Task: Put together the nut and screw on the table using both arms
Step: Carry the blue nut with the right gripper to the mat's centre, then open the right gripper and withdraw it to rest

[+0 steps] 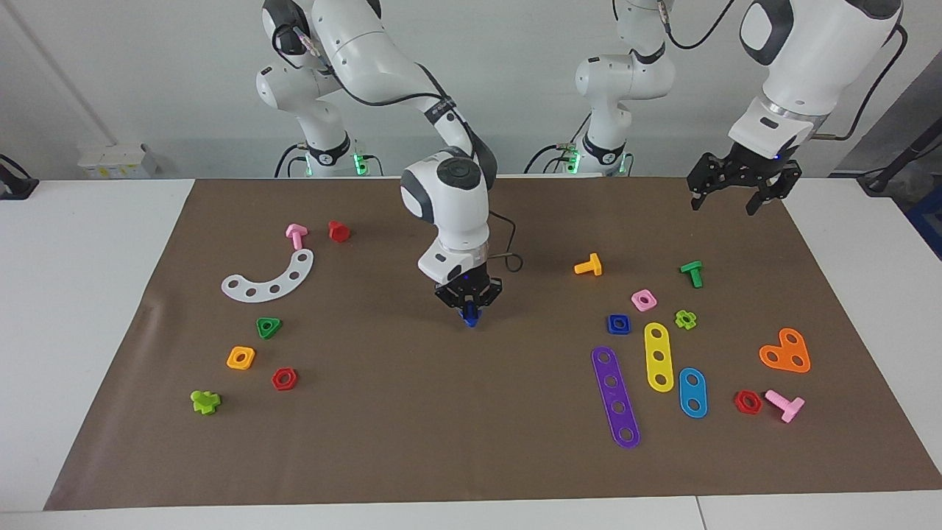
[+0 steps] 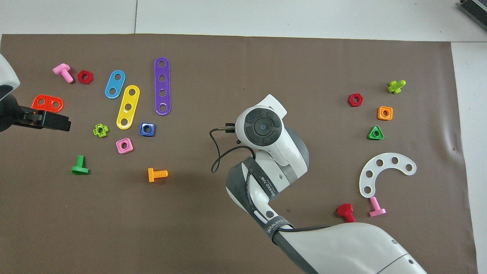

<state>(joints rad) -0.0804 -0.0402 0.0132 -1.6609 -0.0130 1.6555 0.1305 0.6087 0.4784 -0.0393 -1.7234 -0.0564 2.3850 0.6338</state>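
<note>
Right jaws (image 1: 469, 312) are clamped shut on the blue triangle nut (image 1: 470, 316), pointing straight down over the middle of the mat (image 1: 412, 412). In the overhead view the wrist hides the nut completely, so only the facing view shows it poking out under the fingertips. Can't tell whether the nut touches the mat or hangs just above it.

Left jaws (image 1: 742, 193) are spread wide with nothing in them, up in the air over the mat's corner at the left arm's end of the bench (image 1: 73, 309). In the overhead view they come in at the 9 o'clock edge (image 2: 49, 121), just beside the orange heart plate (image 2: 47, 103).

The square blue nut (image 1: 618, 324) lies flat on the mat toward the left arm's end, well apart from both jaws. Reading the overhead view as a clock around the nut (image 2: 147, 129): pink nut (image 2: 124, 145) at about 8 o'clock, yellow strip (image 2: 128, 107) at 10, purple strip (image 2: 162, 86) at 1, and the lime flower nut (image 2: 101, 130) out at 9. The orange screw (image 2: 156, 174) sits at roughly 6, nearer the robots.

Toward the right arm's end there's the white curved plate (image 2: 384, 173), a green triangle nut (image 2: 376, 133) and an orange nut (image 2: 385, 113).
</note>
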